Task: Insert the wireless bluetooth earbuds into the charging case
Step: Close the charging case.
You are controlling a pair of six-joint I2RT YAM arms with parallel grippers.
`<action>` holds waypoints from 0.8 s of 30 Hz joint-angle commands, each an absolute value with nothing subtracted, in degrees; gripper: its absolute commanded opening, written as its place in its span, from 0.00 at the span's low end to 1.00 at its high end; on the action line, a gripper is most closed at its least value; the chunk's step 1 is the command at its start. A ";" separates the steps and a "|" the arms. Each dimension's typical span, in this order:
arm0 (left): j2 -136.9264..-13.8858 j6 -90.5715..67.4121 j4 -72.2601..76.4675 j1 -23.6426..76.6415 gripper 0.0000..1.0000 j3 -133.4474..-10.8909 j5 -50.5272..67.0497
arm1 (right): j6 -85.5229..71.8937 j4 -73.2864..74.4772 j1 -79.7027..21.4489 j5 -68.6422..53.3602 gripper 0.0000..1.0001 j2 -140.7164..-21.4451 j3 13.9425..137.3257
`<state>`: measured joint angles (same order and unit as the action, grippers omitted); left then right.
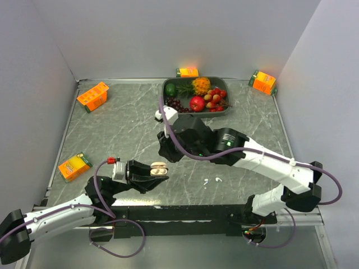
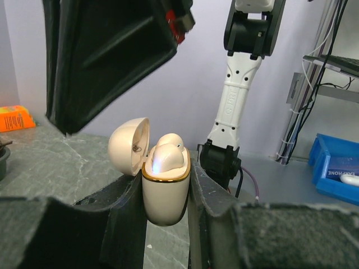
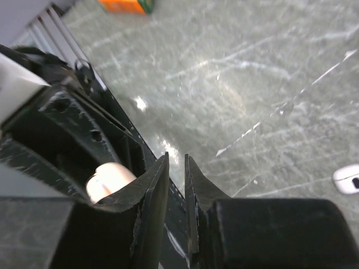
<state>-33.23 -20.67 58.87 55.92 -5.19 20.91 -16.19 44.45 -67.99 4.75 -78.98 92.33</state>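
Left gripper (image 1: 147, 176): clamped on the charging case (image 2: 165, 190), lid open.
Right gripper (image 3: 177, 162): narrow slit, nothing seen between; hovers at the case's 12 o'clock.
Earbuds (image 1: 217, 180): in the open case.
Advice: hold the case upright and widen your right fingers before you descend.

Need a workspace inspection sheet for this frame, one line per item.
Surface: grey veined table, no spills seen.
Job's things: charging case lid open, two cream earbuds inside.
Clutter: four juice cartons, fruit tray, two white earbuds loose on table.
Grippers: left gripper clamps the case; right gripper nearly shut, empty, near the case.
Cables: purple cables along both arms.
Surroundings: grey walls; blue bin beyond table.
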 commanded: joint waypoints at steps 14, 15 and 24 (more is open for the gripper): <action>-31.73 -18.90 57.92 55.99 0.01 -7.73 16.53 | -16.43 46.06 -72.77 1.76 0.24 -77.17 93.26; -31.73 -18.72 57.66 55.99 0.01 -7.91 16.18 | -16.52 45.97 -73.03 1.84 0.24 -76.99 92.99; -31.99 -21.60 49.18 55.99 0.01 -8.79 6.39 | -22.14 41.06 -71.47 13.35 0.35 -66.57 86.41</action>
